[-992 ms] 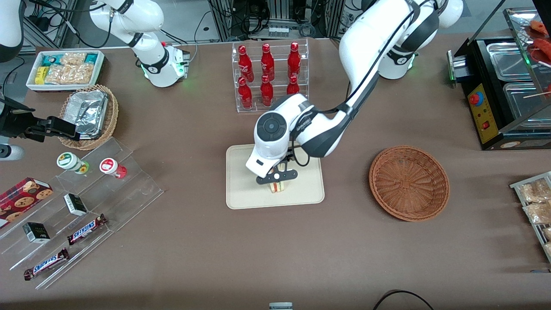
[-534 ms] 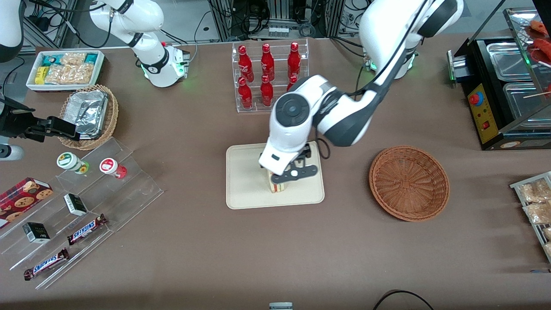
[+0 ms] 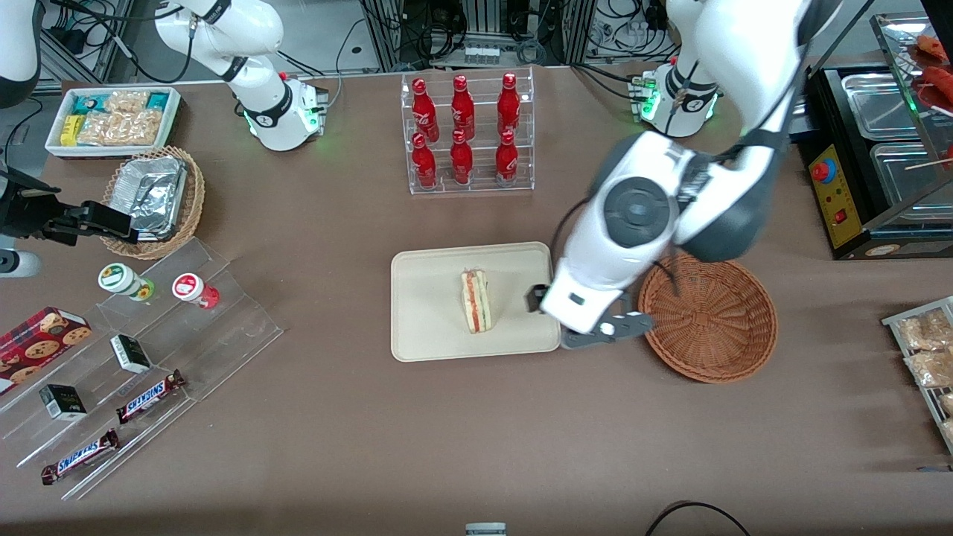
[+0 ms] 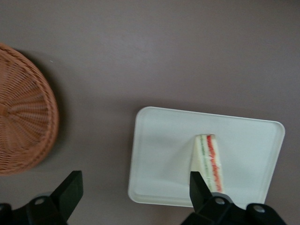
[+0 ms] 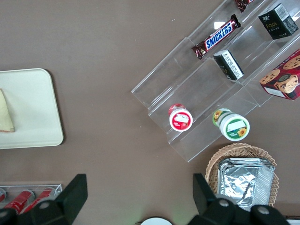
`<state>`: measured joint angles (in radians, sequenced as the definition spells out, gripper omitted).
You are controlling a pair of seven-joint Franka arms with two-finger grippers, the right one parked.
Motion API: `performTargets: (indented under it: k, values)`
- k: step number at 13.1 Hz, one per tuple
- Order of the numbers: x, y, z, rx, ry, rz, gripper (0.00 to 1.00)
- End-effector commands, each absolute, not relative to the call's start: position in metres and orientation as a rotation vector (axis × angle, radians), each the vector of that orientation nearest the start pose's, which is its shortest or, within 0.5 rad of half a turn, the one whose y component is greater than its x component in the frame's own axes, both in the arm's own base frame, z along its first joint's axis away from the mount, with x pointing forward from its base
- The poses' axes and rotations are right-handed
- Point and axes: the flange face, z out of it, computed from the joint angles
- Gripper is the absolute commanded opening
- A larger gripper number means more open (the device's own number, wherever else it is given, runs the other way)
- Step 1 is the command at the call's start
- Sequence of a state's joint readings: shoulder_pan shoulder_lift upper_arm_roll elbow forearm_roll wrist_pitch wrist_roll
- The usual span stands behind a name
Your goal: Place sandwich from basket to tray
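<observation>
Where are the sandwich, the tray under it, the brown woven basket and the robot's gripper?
sandwich (image 3: 476, 301), front view, striped cut edge.
tray (image 3: 424, 298), front view, bare floor.
basket (image 3: 707, 316), front view, woven bottom.
gripper (image 4: 133, 197), left wrist view, midway between the open fingertips, above the table between tray and basket.

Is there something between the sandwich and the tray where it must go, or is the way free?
Nothing visible does: the sandwich already lies on the tray. The gripper is open, apart from it, between tray and basket.

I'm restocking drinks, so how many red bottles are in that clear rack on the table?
6, in the clear rack: three on its upper step, three on the lower, nearer the front camera. None seem hidden. The gripper hangs open between tray and basket.
</observation>
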<state>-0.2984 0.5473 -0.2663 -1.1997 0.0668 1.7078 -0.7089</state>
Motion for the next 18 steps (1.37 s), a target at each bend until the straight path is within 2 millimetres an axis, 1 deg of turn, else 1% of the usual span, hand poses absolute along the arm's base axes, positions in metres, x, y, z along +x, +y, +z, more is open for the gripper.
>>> performTargets:
  k: [1,3,4,5,7,8,9,10,12,13,15,16,18]
  values:
    - [0.616,-0.271,0.493,-3.168,-0.145,0.135,1.00]
    - [0.621,-0.223,0.502,-3.156,-0.021,0.184,1.00]
    - [0.621,-0.204,0.508,-3.150,0.039,0.219,1.00]
    - [0.621,-0.188,0.511,-3.146,0.039,0.246,1.00]
    - [0.620,-0.158,0.524,-3.144,0.048,0.255,1.00]
    - [0.614,-0.149,0.528,-3.136,0.079,0.269,1.00]
    - [0.609,-0.129,0.533,-3.134,0.071,0.270,1.00]
    - [0.603,-0.118,0.533,-3.141,0.089,0.283,1.00]
    - [0.583,-0.112,0.539,-3.138,0.166,0.287,1.00]
    - [0.575,-0.099,0.546,-3.133,0.155,0.280,1.00]
    - [0.559,-0.086,0.560,-3.130,0.184,0.279,1.00]
    - [0.553,-0.075,0.565,-3.124,0.183,0.298,1.00]
    - [0.543,-0.059,0.579,-3.121,0.190,0.320,1.00]
